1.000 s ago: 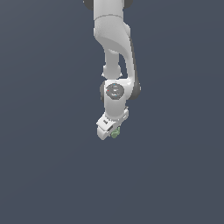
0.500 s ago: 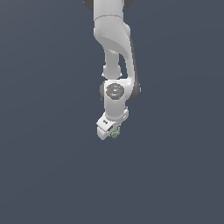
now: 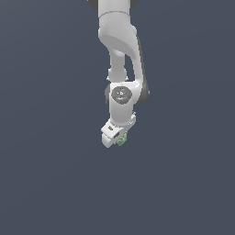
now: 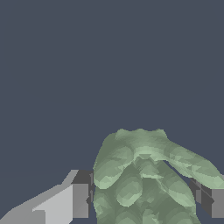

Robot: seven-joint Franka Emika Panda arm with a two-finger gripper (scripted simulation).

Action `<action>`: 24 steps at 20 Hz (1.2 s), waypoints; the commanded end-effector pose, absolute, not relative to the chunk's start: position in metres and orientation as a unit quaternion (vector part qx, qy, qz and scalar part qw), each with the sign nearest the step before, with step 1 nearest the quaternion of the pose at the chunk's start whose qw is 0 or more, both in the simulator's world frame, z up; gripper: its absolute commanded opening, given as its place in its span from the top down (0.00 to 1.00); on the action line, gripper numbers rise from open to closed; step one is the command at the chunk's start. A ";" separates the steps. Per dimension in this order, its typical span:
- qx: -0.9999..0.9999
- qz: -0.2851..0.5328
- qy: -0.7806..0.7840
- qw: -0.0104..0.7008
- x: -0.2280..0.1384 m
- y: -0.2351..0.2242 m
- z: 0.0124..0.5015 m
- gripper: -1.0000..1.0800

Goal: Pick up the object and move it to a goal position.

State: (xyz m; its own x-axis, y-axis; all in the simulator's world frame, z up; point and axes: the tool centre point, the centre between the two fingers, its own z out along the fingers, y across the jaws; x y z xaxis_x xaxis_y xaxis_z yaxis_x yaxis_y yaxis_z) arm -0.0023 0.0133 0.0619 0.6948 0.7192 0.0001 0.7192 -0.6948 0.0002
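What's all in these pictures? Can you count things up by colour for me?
White: 1, the robot arm with its pincer
Pale green: 1, the lumpy clump held between the pincer's fingers
Total: 2

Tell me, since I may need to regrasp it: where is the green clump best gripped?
Probably across its thick lumpy middle, as now: in the wrist view the fingers flank the clump on opposite sides. Its tapering lobes look poorer holds. The gripper comes at it from above, the clump at its tips.
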 end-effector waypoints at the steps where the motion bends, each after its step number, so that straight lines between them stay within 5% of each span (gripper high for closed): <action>1: 0.920 0.001 0.391 0.000 0.006 0.015 0.072 1.00; 24: 0.920 0.000 0.391 0.000 0.106 0.033 0.190 1.00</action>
